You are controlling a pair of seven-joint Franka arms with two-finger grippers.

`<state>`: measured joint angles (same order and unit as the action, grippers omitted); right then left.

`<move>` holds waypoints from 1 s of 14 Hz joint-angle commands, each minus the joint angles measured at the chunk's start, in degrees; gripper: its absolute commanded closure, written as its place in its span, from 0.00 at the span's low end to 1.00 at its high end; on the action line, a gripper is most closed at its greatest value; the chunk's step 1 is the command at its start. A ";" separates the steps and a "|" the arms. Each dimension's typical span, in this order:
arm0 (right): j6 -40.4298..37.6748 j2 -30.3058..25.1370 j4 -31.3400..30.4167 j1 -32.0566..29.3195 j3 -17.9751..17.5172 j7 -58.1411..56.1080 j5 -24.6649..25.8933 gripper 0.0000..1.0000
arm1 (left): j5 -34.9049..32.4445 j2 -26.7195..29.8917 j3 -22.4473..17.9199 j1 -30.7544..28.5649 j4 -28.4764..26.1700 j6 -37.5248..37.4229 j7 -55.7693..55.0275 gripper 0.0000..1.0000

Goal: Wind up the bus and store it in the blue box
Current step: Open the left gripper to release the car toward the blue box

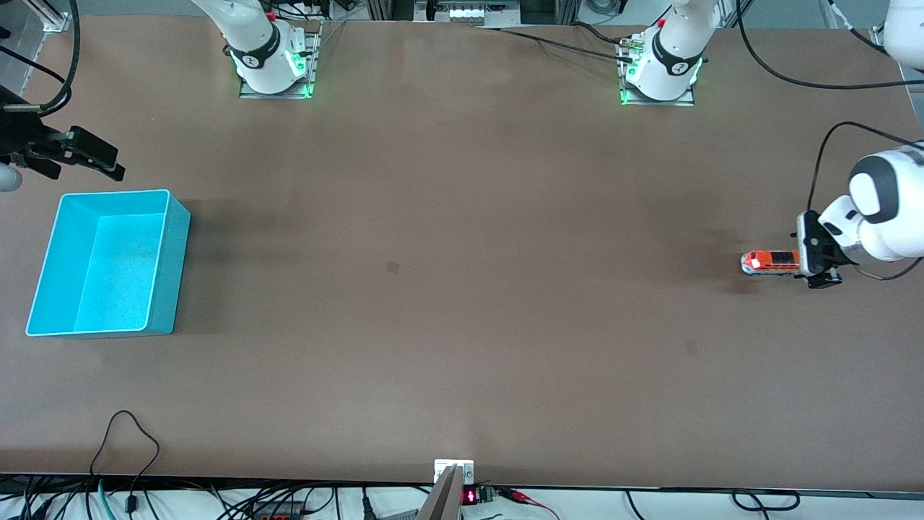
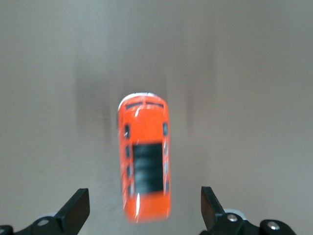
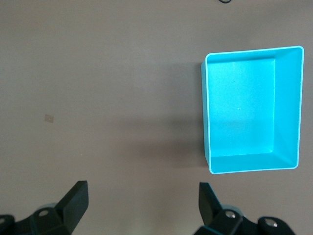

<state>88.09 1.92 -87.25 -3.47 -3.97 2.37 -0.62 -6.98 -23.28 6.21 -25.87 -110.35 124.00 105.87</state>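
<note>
The small orange bus (image 1: 769, 262) with dark windows and a white-grey front stands on the table at the left arm's end. In the left wrist view the bus (image 2: 144, 161) lies lengthwise, its rear end between my spread fingers without touching them. My left gripper (image 1: 814, 263) is open at the bus's rear end; in its own view the left gripper (image 2: 144, 211) shows both fingers wide apart. The light blue box (image 1: 108, 263) stands empty at the right arm's end and shows in the right wrist view (image 3: 252, 110). My right gripper (image 1: 92, 157) is open and empty, up in the air beside the box.
A small pale mark (image 1: 393, 267) lies on the brown table near its middle. The arm bases (image 1: 274, 61) stand along the table's edge farthest from the front camera. Cables (image 1: 130, 440) hang at the nearest edge.
</note>
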 commanded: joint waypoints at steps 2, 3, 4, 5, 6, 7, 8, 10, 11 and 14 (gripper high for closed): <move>-0.20 -0.69 -0.38 -0.04 -0.16 0.97 -0.09 0.00 | -1.63 2.63 3.27 -0.15 5.39 -10.60 -0.58 0.00; -0.03 -0.60 -0.37 -0.04 -0.16 0.97 -0.09 0.00 | -1.63 2.72 4.24 -0.15 6.98 -12.54 -1.10 0.00; 0.06 -0.60 -0.37 -0.04 -0.24 0.97 -0.09 0.00 | -1.63 2.72 5.47 0.11 8.30 -13.95 -2.24 0.00; -0.11 -0.51 -0.37 0.05 -0.16 0.97 -0.09 0.00 | -1.63 3.15 5.83 0.99 9.44 -15.18 -3.82 0.00; -0.11 -0.60 -0.37 -0.04 -0.16 0.97 -0.17 0.00 | -1.63 3.59 5.92 2.39 9.71 -15.89 -5.57 0.00; 0.06 -0.51 -0.37 -0.04 -0.16 0.97 -0.09 0.00 | -1.54 4.20 5.92 3.36 9.89 -16.16 -7.33 0.00; 0.06 -0.51 -0.37 -0.04 -0.16 0.97 -0.09 0.00 | -1.20 4.30 5.92 4.24 9.89 -16.16 -8.91 0.00; 0.06 -0.51 -0.37 -0.04 -0.24 0.97 -0.09 0.00 | -0.75 4.21 5.92 5.73 9.98 -16.16 -11.64 0.00; 0.15 -0.51 -0.37 -0.04 -0.16 0.97 -0.17 0.00 | -0.58 4.21 5.92 6.78 9.98 -16.25 -13.74 0.00; 0.24 -0.43 -0.37 -0.04 -0.16 0.97 -0.17 0.00 | 4.50 4.48 5.92 9.16 11.73 -16.25 -16.91 0.00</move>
<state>88.10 1.92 -87.25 -3.48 -3.97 2.38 -0.62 -5.24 -19.35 12.26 -17.80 -100.46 109.06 90.97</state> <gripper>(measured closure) 0.000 0.000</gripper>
